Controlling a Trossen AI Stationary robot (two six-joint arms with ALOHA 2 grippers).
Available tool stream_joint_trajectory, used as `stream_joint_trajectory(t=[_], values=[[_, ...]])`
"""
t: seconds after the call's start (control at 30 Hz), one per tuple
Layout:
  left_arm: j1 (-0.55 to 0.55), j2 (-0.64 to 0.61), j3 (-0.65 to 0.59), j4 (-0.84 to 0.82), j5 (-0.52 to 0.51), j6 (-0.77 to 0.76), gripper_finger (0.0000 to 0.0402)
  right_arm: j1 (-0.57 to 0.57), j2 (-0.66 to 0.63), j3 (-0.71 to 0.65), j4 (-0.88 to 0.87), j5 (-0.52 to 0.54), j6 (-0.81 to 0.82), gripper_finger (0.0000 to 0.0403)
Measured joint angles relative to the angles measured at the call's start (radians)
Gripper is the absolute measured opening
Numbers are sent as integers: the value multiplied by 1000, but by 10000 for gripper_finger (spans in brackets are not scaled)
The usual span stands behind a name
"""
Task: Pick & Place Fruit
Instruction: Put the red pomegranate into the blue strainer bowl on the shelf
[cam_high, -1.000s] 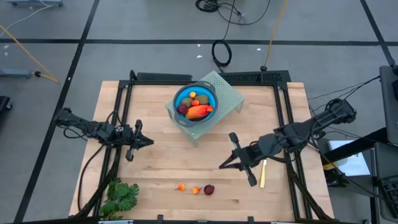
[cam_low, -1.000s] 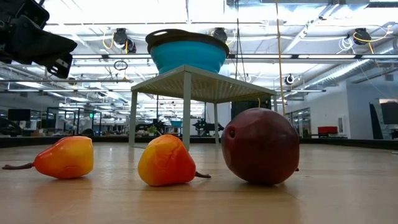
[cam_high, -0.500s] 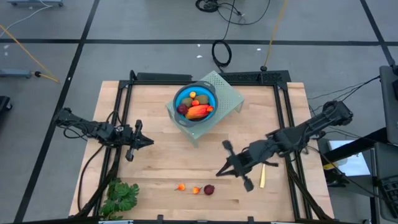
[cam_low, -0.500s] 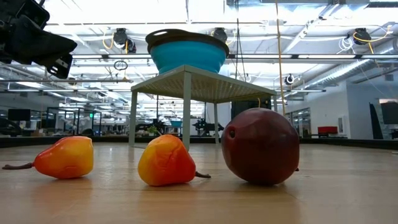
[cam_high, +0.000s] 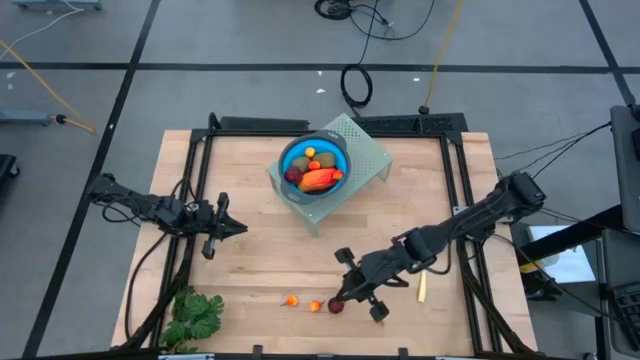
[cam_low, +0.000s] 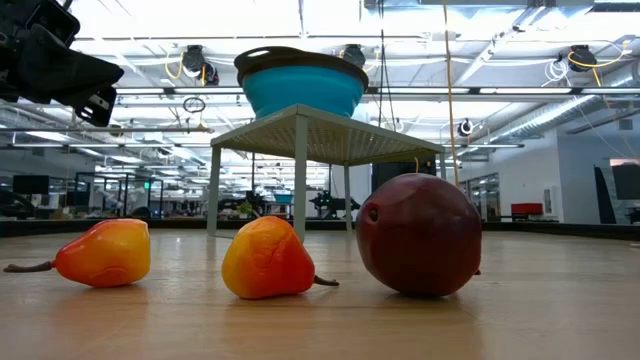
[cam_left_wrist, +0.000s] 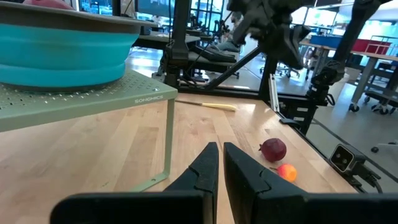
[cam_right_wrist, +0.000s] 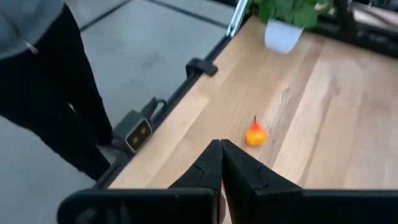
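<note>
Right gripper (cam_high: 345, 293) over the dark red ball — pincer pinched shut, holding nothing

Dark red ball (cam_high: 336, 305) and two tiny pears (cam_high: 291, 299) sit at the table's (cam_high: 260, 250) 6 o'clock; they look light, hard, roll-prone plastic — grab the ball across its middle. Smooth wood, open lab behind. Left gripper (cam_high: 240, 227) waits at 9, closed and empty.

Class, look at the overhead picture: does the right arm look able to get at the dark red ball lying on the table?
Probably yes. The right gripper hangs shut right beside the dark red ball, with nothing between them; the two small orange fruits lie on the ball's far side. It must open first.
</note>
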Motion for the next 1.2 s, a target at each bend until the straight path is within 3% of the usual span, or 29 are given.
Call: stream_joint_trajectory(t=[0.5,0.77,1.2], values=[[0,0,0,-6,0,-5,24,0,180,0,17,-26,55,0],[0,0,1,-7,0,-8,24,-4,204,0,21,-22,97,3],[0,0,0,-8,0,-25,24,-11,204,0,18,-26,204,69]])
